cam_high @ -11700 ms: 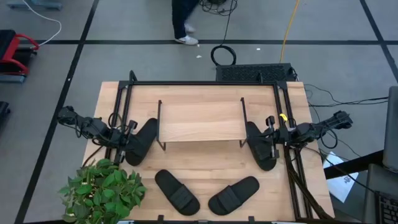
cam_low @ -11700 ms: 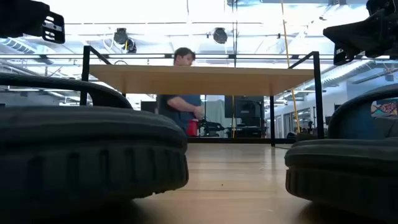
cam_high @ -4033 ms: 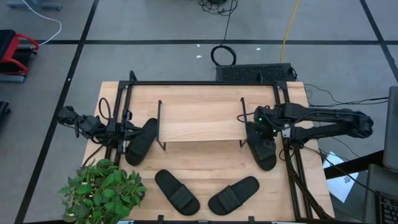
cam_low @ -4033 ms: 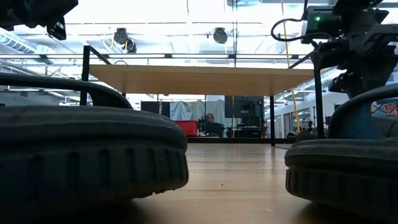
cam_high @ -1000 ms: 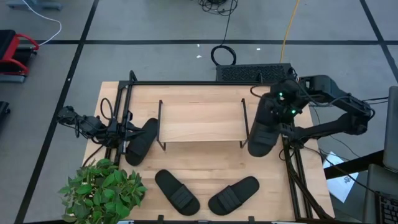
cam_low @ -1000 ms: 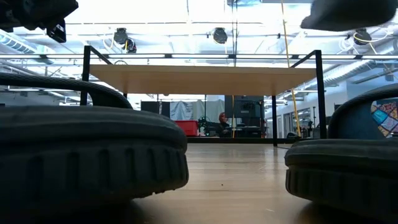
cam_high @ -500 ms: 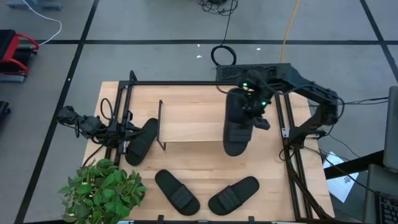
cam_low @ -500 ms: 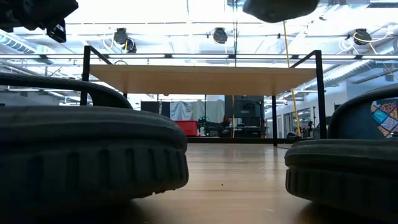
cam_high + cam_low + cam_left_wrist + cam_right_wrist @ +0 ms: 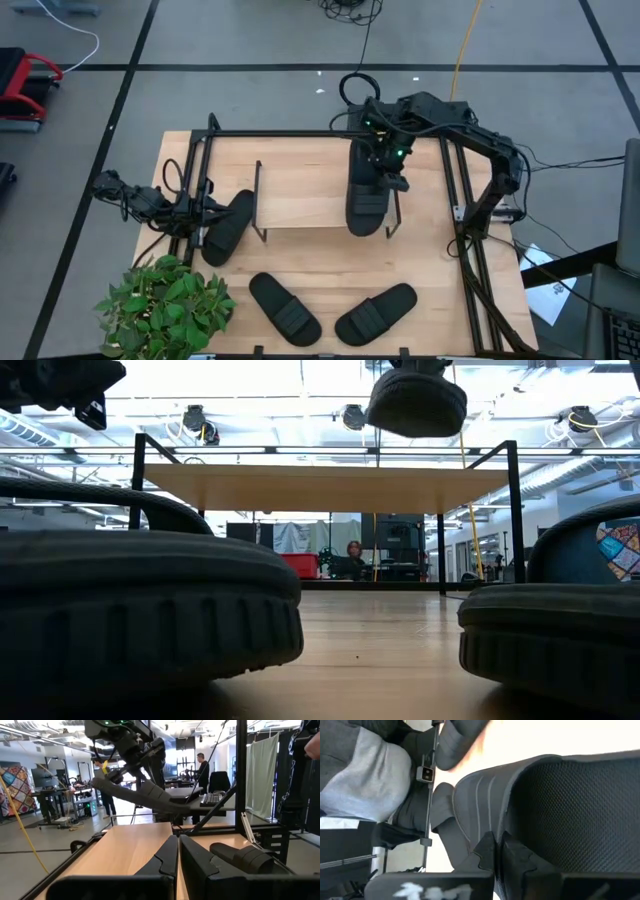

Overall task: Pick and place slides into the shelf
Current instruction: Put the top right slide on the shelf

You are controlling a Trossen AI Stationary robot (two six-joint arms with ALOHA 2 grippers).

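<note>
Black slide [image 9: 367,200] hangs in my right gripper [image 9: 388,163] over the shelf's [image 9: 300,195] right end, seen from above. My left gripper [image 9: 205,212] waits at the table's [image 9: 330,250] left edge beside a second slide [image 9: 229,224]; two more slides [image 9: 284,306] lie near the front edge. Low down, the carried slide [image 9: 416,402] floats above the shelf board [image 9: 320,485]. At my left wrist, the fingers [image 9: 197,860] are pressed together. At my right wrist, the fingers [image 9: 517,857] pinch the slide's strap [image 9: 480,815].

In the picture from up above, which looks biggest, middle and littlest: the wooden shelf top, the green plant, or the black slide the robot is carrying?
1. The shelf top looks largest.
2. The plant comes next, though the picture's edge cuts it off.
3. The carried slide, held in the right gripper, looks smallest, though being lifted nearer the camera enlarges it a little.
</note>
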